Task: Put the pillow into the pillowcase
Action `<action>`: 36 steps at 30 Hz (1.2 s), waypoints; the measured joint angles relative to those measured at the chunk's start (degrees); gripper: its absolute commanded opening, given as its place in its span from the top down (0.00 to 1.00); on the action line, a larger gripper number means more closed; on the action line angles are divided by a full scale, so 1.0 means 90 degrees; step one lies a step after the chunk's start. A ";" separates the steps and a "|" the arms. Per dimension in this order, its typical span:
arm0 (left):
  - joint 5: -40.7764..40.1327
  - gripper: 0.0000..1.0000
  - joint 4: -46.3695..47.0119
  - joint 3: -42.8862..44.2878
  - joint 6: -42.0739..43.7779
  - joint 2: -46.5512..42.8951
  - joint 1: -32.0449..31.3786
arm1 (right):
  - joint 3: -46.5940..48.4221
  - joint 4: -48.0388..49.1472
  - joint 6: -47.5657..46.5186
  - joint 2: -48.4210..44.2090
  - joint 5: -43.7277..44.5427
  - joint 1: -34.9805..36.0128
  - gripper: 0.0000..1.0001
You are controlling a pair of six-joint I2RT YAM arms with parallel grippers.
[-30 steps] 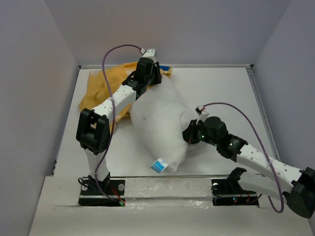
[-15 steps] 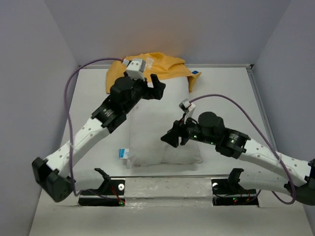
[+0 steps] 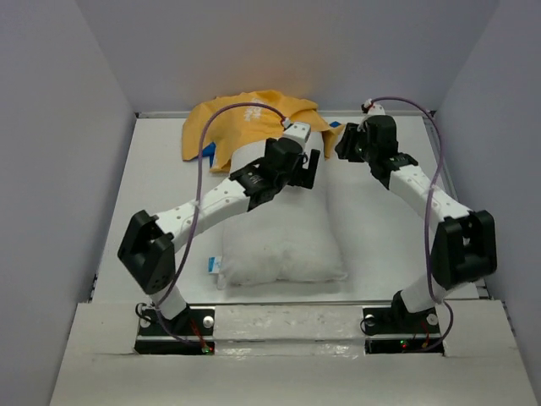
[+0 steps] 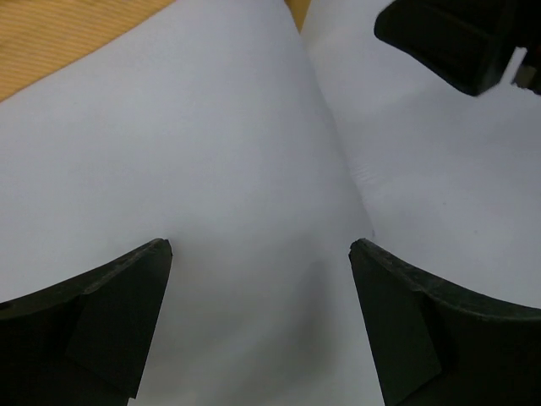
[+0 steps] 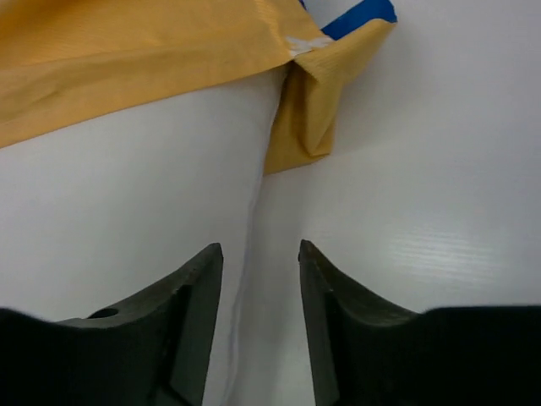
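**Top view.** The pillow (image 3: 279, 241) lies flat in the middle of the table (image 3: 380, 220), long axis running away from you, with its tag (image 3: 211, 265) at the near left corner. Its far end meets the pillowcase (image 3: 228, 123), which is bunched yellow side up against the far edge. The left gripper (image 3: 311, 167) hovers over the pillow's far part. The right gripper (image 3: 345, 145) sits just beside the far right corner, near the yellow hem. From here you cannot tell whether the pillow's end is inside the mouth or only under a flap.

**Left wrist.** The fingers (image 4: 118, 321) are spread wide with nothing between them, and plain white pillow lies below. A sliver of yellow shows top left. The dark block top right is the other arm's gripper (cut off by the frame).

**Right wrist.** The jaws stand apart by a narrow gap, empty, above the pillow's side edge where it meets bare table. Yellow cloth lies over the pillow's end, with a folded corner and a blue strip (image 5: 359, 13) beyond it. The opening itself is hidden.

**Handling (judgement).**
- The pillow looks light, plump and soft, so expect it to squash and bulge rather than travel as a block.
- Its smooth cover may slip, so pinch a corner or the seam edge, not the crown.
- The pillowcase is floppy and will bunch. Take a single layer of hem at the folded corner, because catching both layers would close the mouth.
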 measured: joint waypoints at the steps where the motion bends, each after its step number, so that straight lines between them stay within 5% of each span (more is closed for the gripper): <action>1: -0.0068 0.01 -0.0151 0.0289 0.0085 0.0376 -0.0044 | 0.0301 -0.0024 -0.0202 0.0529 -0.0022 -0.0126 0.32; 8: -0.0729 0.01 -0.0848 0.1829 0.0515 0.1768 -0.0194 | 0.2038 -0.0044 -0.1863 0.2684 -0.0160 -0.0248 0.25; 16: -0.1535 0.01 -0.1054 0.2424 0.0911 0.2339 -0.0226 | 0.3296 0.0005 -0.3356 0.3738 -0.0114 -0.0306 0.24; 19: -0.1685 0.01 -0.1071 0.2424 0.0984 0.2438 -0.0223 | 0.3604 0.0007 -0.3592 0.4056 -0.0282 -0.0325 0.32; 22: -0.1724 0.01 -0.1044 0.2421 0.0998 0.2494 -0.0216 | 0.3849 0.0005 -0.3682 0.4386 -0.0702 -0.0357 0.76; 24: -0.1736 0.23 -0.0991 0.2424 0.0996 0.2548 -0.0197 | 0.3891 0.0010 -0.3645 0.4524 -0.0979 -0.0359 1.00; 25: -0.1739 0.62 -0.0967 0.2426 0.0991 0.2589 -0.0185 | 0.3891 0.0027 -0.3538 0.4571 -0.1127 -0.0359 1.00; 28: -0.1746 1.00 -0.0801 0.2429 0.0988 0.2786 -0.0104 | 0.3757 0.0199 -0.3359 0.4544 -0.1409 -0.0359 1.00; 36: -0.1185 1.00 0.0189 0.2084 0.0328 0.2951 0.0427 | 0.1379 0.1435 -0.2667 0.2832 -0.1736 -0.0321 1.00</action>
